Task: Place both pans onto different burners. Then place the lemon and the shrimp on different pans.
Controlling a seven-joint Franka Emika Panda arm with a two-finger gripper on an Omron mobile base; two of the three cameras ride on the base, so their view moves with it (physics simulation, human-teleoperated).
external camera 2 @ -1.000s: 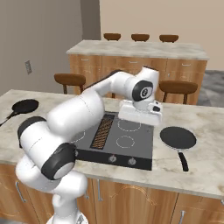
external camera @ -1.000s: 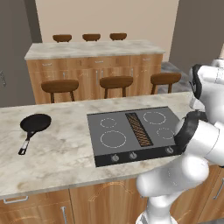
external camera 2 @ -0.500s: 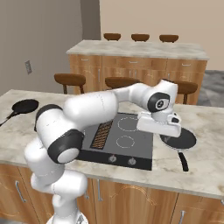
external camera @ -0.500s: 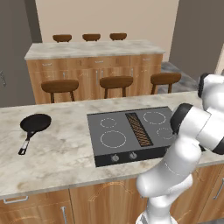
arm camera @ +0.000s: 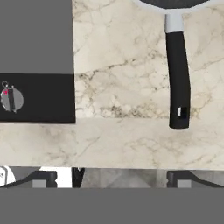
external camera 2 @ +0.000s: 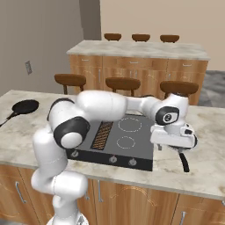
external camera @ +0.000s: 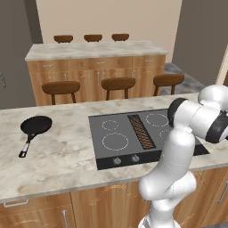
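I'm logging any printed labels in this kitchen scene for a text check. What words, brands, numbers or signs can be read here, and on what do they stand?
No readable text anywhere.
The round grey cooktop knob bears a small red mark, not a letter or number.
The long black pan handle has a pale rectangular spot near its end; no lettering can be made out.
The flat dark grey glass cooktop carries white burner circles, no words.

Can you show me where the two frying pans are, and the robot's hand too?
Left pan point(external camera: 36, 125), left base view, on its round black bowl.
Right pan point(arm camera: 178, 78), hand view, on its long black handle.
Gripper point(external camera 2: 175, 137), right base view, on the white hand over the right pan.
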